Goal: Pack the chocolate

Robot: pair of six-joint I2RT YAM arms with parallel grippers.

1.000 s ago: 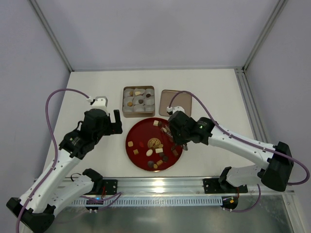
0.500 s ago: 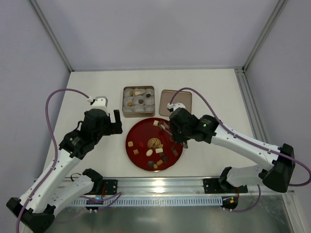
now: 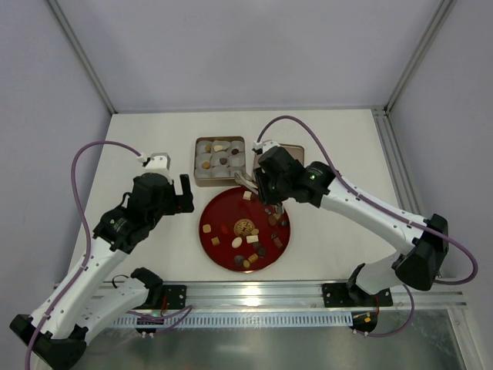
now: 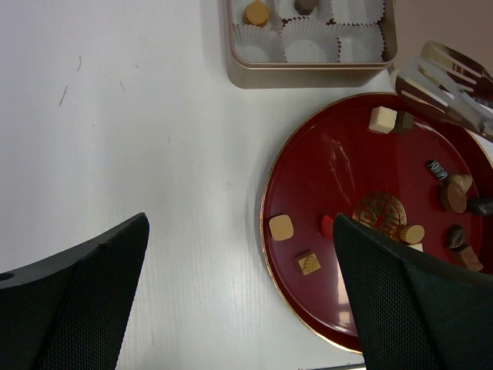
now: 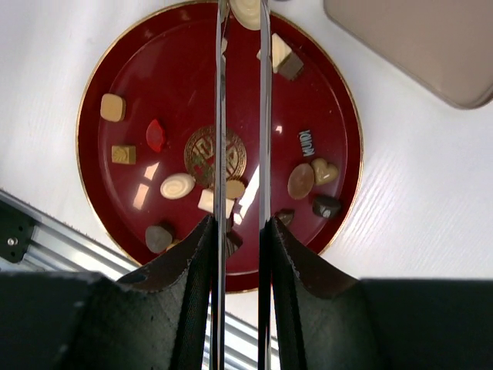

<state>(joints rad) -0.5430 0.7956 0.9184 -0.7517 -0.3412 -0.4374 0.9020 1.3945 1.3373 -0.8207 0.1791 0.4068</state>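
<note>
Left tool (image 4: 240,223) spread wide, empty, above tabletop (image 4: 115,116) left of red plate (image 3: 209,231). Centre: most chocolate (image 3: 237,242) lies loose on plate, few pieces sit in paper cups (image 4: 308,50) of tin (image 3: 196,162). Right tool (image 5: 240,223) clamped on tongs (image 5: 220,116), tips pinching cream piece (image 5: 248,11) at plate's far rim, short of tin. I judge transfer step in hand — next I carry piece over empty cup, then ease grip.

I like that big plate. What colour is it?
The plate is red with a gold rim, clearest in the right wrist view.
</note>
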